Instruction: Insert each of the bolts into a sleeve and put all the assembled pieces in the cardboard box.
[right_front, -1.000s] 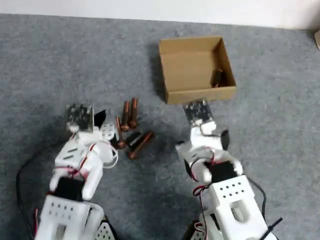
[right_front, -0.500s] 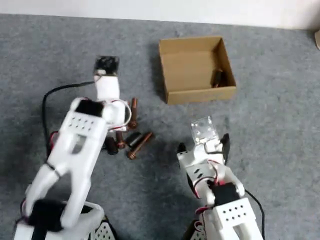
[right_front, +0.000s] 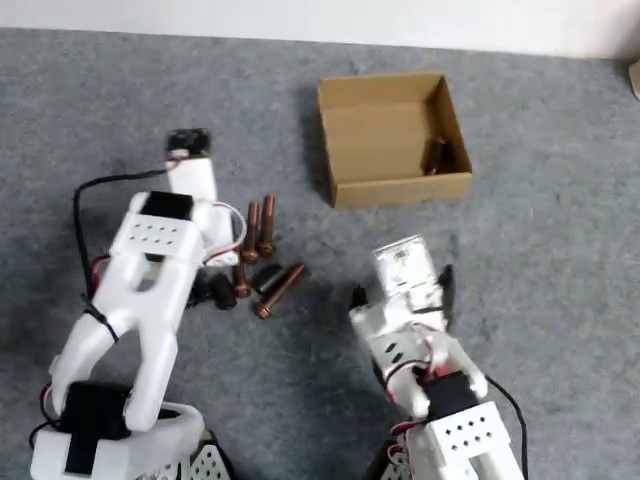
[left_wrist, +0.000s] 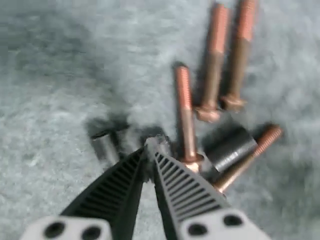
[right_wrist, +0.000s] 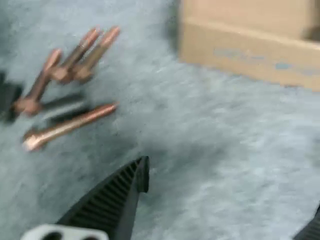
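**4 bolts on the carpet, 1 piece in the box**

4 copper bolts lie on the grey carpet beside 4 dark sleeves. 3 bolts run lengthwise away from the arms, heads nearest. 1 slants toward the cardboard box, which holds 1 dark piece. The left gripper has its fingers pressed together among the bolts. The right gripper has its fingers wide apart.
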